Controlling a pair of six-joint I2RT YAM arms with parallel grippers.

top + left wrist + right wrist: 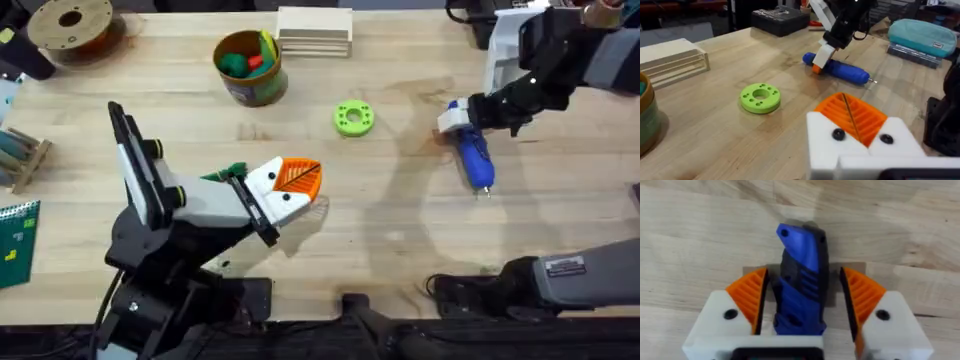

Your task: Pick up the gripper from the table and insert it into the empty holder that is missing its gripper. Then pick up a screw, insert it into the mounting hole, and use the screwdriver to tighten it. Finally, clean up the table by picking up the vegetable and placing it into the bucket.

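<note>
The blue screwdriver point(476, 160) point(845, 71) point(800, 250) lies flat on the table at the right. My right gripper point(450, 120) point(822, 55) point(802, 275) is lowered over its blunt end. It is open, with an orange pad on either side and gaps showing. My left gripper point(315, 181) point(844, 97) hovers at mid-table, shut with its two orange pads pressed together and nothing seen between them. The bucket point(250, 88) point(646, 115) stands at the back, and green and red vegetable pieces point(242, 62) lie inside it. The loose gripper, the holder and the screw are out of view.
A lime-green ring disc point(353, 118) point(760, 97) lies between the two grippers. A stack of wooden slats point(315, 30) point(670, 57) and a spool point(70, 25) sit along the back edge. A small green thing point(228, 172) shows beside my left wrist.
</note>
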